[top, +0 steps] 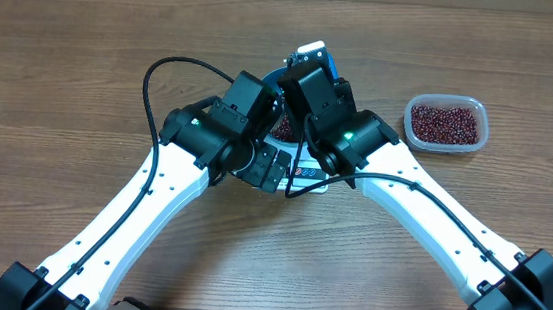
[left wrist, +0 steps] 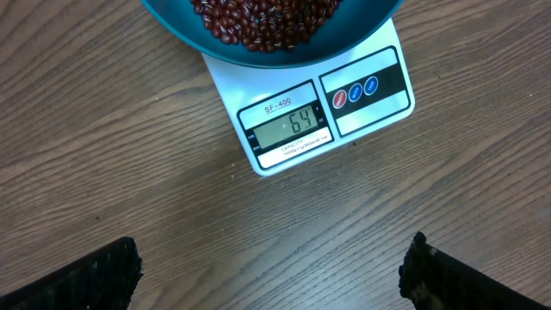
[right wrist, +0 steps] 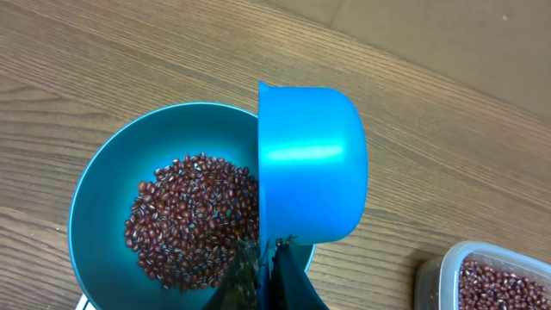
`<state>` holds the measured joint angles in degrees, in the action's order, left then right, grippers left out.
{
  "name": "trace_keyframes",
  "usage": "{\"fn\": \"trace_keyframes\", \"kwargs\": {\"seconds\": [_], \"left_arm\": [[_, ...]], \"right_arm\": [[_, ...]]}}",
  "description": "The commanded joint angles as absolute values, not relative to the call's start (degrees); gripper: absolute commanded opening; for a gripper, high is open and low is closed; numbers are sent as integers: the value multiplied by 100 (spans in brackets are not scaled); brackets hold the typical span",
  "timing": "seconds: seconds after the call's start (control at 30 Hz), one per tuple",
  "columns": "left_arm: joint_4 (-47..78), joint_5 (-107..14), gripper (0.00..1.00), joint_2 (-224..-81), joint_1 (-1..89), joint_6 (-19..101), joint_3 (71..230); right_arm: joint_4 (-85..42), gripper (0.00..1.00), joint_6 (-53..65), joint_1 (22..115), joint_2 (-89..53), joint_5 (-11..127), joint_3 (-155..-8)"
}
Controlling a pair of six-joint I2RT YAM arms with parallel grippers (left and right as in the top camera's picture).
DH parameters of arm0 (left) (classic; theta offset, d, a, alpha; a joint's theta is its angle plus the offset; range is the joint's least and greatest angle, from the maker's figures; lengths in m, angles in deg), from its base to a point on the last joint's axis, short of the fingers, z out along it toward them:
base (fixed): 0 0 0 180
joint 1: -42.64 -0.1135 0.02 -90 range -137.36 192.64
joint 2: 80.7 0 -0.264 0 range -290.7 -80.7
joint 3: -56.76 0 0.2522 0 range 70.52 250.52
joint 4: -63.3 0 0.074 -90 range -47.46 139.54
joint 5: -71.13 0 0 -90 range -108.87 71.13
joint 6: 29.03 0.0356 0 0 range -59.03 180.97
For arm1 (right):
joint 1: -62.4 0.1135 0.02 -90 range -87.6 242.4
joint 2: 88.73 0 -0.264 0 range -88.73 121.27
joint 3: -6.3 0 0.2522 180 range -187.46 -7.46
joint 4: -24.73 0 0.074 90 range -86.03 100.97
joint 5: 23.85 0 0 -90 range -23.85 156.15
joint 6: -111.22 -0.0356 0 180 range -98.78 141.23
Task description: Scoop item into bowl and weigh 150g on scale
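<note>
Two arms work at the bowl (right wrist: 103,181): right gripper (right wrist: 263,258) clenched on the scoop (right wrist: 310,164), tipped to empty beans (right wrist: 194,215); left gripper (left wrist: 275,275) released, apparently reading the scale (left wrist: 344,112).

Tilted scoop (right wrist: 310,164) covers part of the bowl (right wrist: 99,194).

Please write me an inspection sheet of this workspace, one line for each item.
Surface: wood-grain table.
Job's things: blue bowl on the scale, beans inside; display reads 64; more beans in the clear tub.
Clutter: nothing seen.
Pincers: left pincer open, empty, before the scale; right pincer shut on the blue scoop, tipped over the bowl.
Cables: black cables along both arms.
Surroundings: nothing seen.
</note>
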<state>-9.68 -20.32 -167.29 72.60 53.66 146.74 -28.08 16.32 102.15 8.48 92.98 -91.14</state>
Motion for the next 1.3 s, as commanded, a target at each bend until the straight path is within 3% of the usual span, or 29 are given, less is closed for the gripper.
{"fn": "trace_keyframes", "kwargs": {"seconds": [0.0, 1.27], "left_arm": [[-877, -2144, 100, -16727, 7308, 5458, 14755], [-870, -2146, 100, -16727, 7308, 5456, 14755]], "right_arm": [[-2762, 4, 1678, 10376, 605, 8793, -9348], [-3313, 4, 1704, 7906, -621, 4843, -9348]]}}
